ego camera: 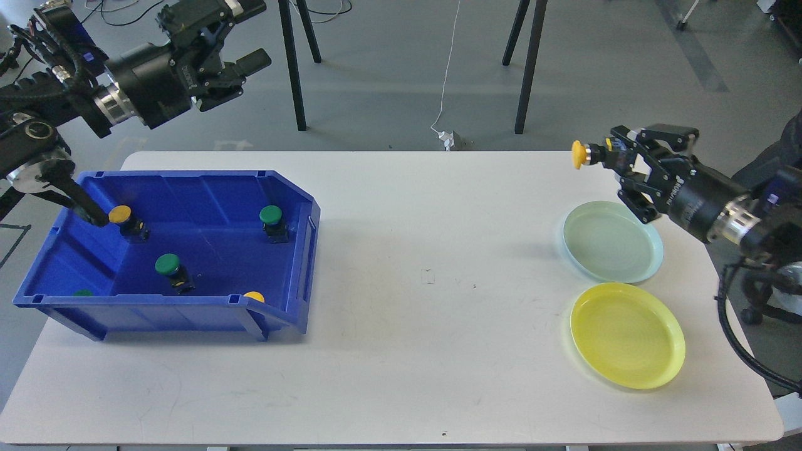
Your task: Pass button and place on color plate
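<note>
My right gripper is shut on a yellow-capped button and holds it in the air above the table's far right, just left of and above the pale green plate. The yellow plate lies in front of the green one. My left gripper is open and empty, high at the back left, above and behind the blue bin. In the bin lie two green buttons and two yellow buttons.
A green shape shows at the bin's front left corner. Black tripod legs stand on the floor behind the table. The white table runs between the bin and the plates.
</note>
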Controlling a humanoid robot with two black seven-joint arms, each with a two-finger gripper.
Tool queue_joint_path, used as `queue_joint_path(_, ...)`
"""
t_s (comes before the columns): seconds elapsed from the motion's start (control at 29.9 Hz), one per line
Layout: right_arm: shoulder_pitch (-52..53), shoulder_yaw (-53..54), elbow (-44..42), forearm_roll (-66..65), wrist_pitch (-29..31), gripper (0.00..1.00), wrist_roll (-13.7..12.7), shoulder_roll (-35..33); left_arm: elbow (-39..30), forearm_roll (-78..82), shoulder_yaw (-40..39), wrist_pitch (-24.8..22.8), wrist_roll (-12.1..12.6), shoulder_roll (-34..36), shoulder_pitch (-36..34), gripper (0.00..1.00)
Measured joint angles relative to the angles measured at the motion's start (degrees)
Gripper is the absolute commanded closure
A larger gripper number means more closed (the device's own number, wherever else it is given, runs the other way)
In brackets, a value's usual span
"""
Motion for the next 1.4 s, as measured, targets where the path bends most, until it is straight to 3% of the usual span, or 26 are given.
queue_joint_path(0.1, -8.13, -0.36, 4.80, 0.04, -3.39, 0.99, 0.21, -8.72, -2.19, 13.10, 2.34, 0.00, 0.00, 3.00, 0.26, 0.01)
queue_joint_path(0.23, -15.21, -0.81, 6.10, 0.64, -4.36, 0.99, -0.03, -12.93, -3.21, 22.85, 6.23, 0.01, 0.00, 6.87, 0.91, 0.02)
queue_joint_path(0.5, -19.35, -3.83, 3.67, 2.08, -4.46, 0.96, -1.18, -9.71, -3.06, 45.75, 13.27, 0.02, 0.00, 8.25, 2.14, 0.02)
queue_joint_path(0.67, -19.38, -4.33, 0.96, 2.97, -4.21, 0.82, -1.74, -6.24, 0.06, 54.00, 17.49, 0.03, 0.00, 7.29, 3.34, 0.03)
queue_joint_path(0.84, -19.48, -4.30, 0.67, 6.39, -3.48, 0.74, -1.77, -5.46, 6.01, 56.05, 18.17, 0.03, 0.00, 4.28, 3.92, 0.03)
queue_joint_path(0.94, -19.47, -4.06, 0.68, 7.43, -2.50, 0.48, -1.77, -4.80, 9.28, 56.10, 18.21, 0.03, 0.00, 3.22, 4.01, 0.03)
queue_joint_path(1.0, -19.47, -3.94, 0.71, 7.62, -2.27, 0.17, -1.77, -4.35, 11.69, 56.10, 18.22, 0.03, 0.00, 2.25, 4.03, 0.03)
queue_joint_path(1.07, -19.47, -3.64, 0.75, 7.68, -2.21, 0.08, -1.74, -4.08, 13.77, 56.10, 18.23, 0.03, 0.00, 1.50, 4.06, 0.03)
queue_joint_path(1.4, -19.33, -3.31, 1.10, 7.76, -0.29, 0.04, -1.30, -3.85, 18.16, 55.93, 18.31, 0.03, -0.01, -0.60, 4.55, 0.06)
